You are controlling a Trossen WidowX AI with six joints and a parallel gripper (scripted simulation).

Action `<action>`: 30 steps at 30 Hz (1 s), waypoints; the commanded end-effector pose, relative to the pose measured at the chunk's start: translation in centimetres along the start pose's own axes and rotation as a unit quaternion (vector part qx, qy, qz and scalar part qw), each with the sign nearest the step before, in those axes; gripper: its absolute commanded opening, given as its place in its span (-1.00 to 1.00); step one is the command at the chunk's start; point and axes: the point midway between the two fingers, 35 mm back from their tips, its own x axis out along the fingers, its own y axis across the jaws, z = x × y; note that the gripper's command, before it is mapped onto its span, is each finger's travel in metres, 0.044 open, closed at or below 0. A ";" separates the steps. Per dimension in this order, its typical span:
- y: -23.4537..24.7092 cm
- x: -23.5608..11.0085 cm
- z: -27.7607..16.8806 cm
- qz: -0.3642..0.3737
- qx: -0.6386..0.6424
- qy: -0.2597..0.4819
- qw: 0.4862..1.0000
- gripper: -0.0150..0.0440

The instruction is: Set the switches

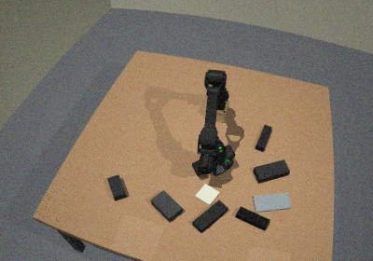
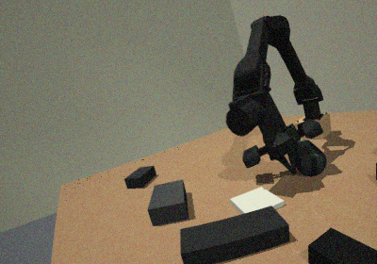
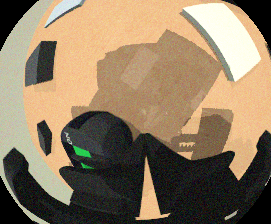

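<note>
The dark controller unit (image 3: 97,135) (image 2: 308,157) is beside my fingers, on their left in the wrist view. Two green switch patches and part of an "ON" mark show on it there; the other switches are hidden behind the fingers or out of sight. In the top view the arm covers much of it, with small green spots showing. Its label is not visible, and whether it sits flat is unclear. My gripper (image 3: 144,137) (image 2: 292,171) is shut and empty, pointing down close against the unit's side; contact cannot be told.
A white square plate (image 1: 207,194) (image 2: 257,201) (image 3: 226,37) lies in front of the gripper. A blue-grey plate (image 1: 271,201) (image 3: 63,11) and several dark blocks, such as one at front centre (image 1: 210,216) (image 2: 235,238) and one at right (image 1: 271,171), lie around on the table.
</note>
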 end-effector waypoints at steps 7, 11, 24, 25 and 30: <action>0.8 0.0 0.1 0.000 0.001 -0.005 1.000 -0.49; 1.2 0.1 0.0 0.000 0.001 -0.005 1.000 -0.49; 2.4 0.5 0.1 0.000 0.001 -0.005 1.000 -0.49; 2.5 0.5 0.2 0.001 0.001 -0.005 1.000 -0.49; 2.8 0.6 0.2 0.001 0.001 -0.005 1.000 -0.49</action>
